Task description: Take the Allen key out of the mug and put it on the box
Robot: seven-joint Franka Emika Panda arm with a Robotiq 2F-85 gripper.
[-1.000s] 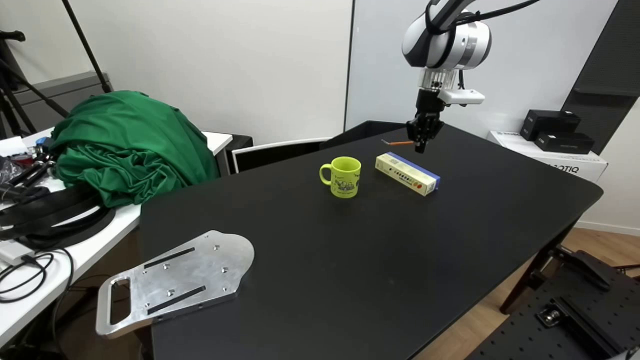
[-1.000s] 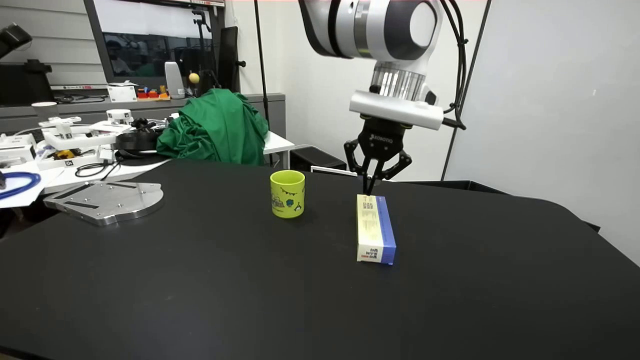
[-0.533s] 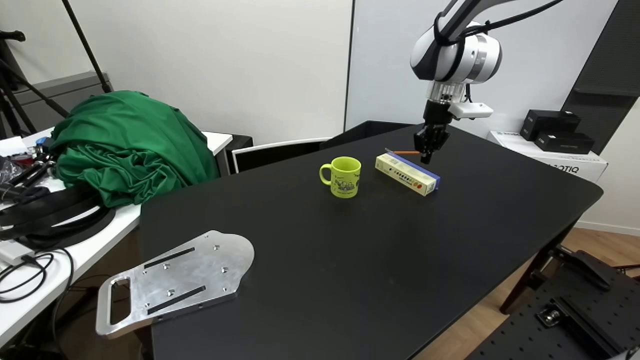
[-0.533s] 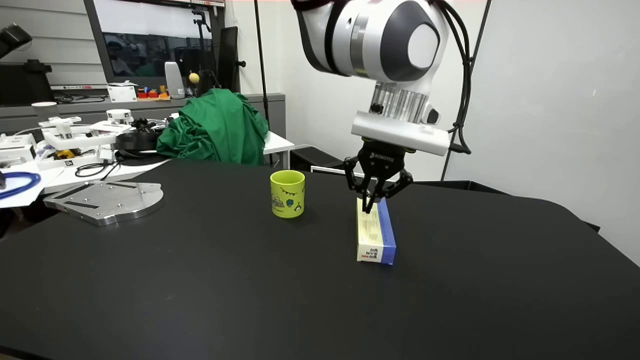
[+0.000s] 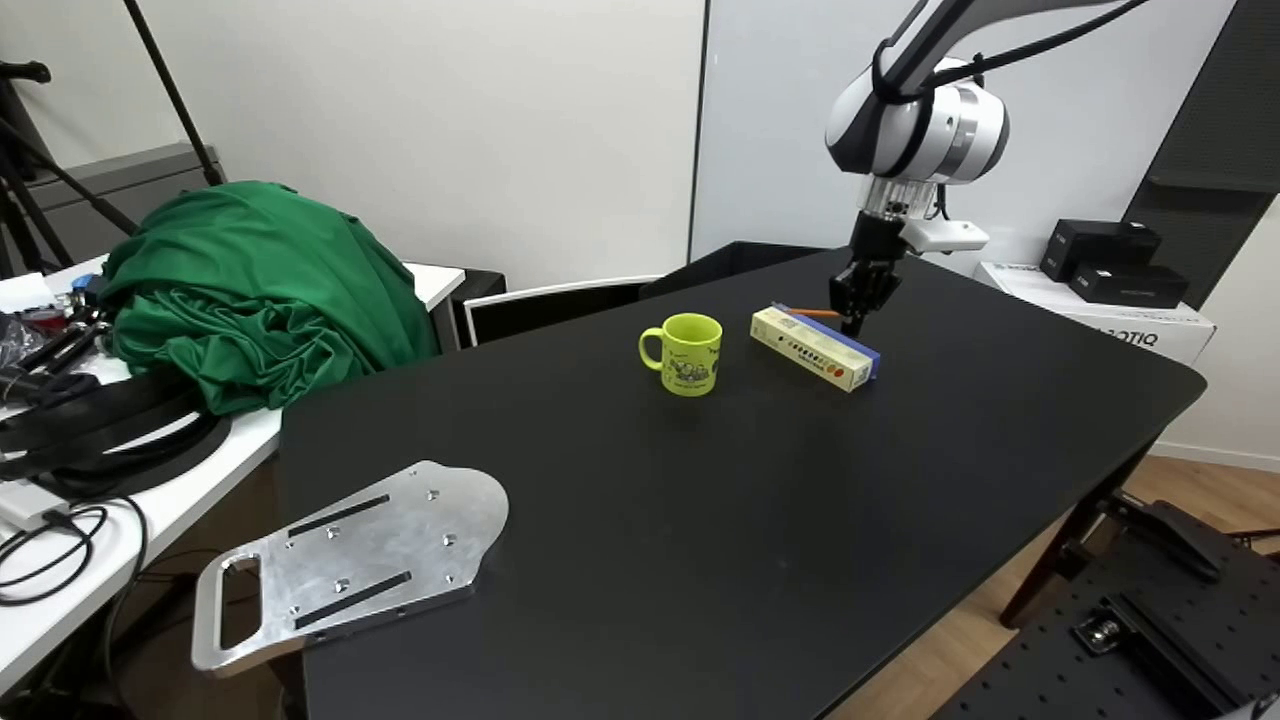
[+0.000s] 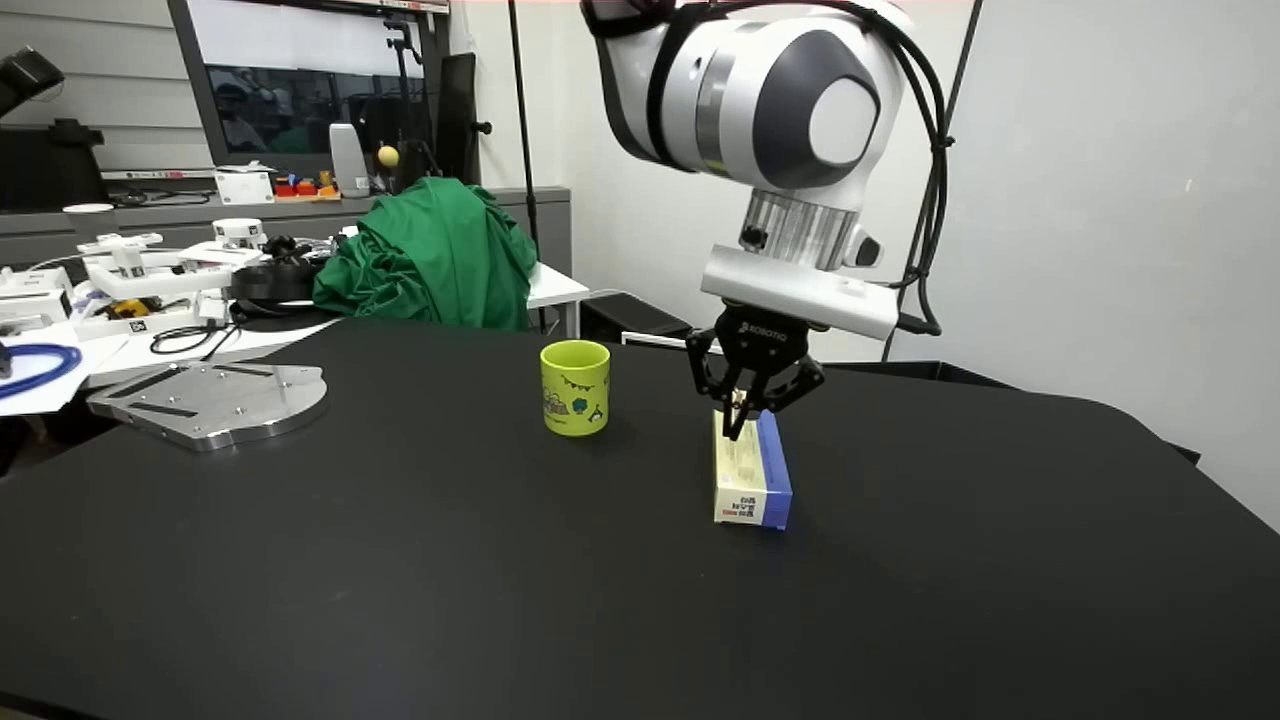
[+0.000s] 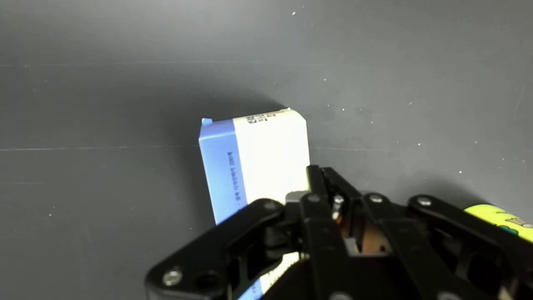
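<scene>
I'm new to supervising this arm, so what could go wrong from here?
The gripper holds the orange Allen key near the narrow box; on release, the key might roll or slide off. In the wrist view, the fingertips appear at the box's side edge, so they could nudge it, or the key could drop to the table.

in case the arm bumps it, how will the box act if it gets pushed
The box would probably slide rather than tip, since it lies long and low on the table. Its flat sides make rolling unlikely. It looks like thin folded card, with a small tab poking out at one corner, so a hard press might dent it.
</scene>
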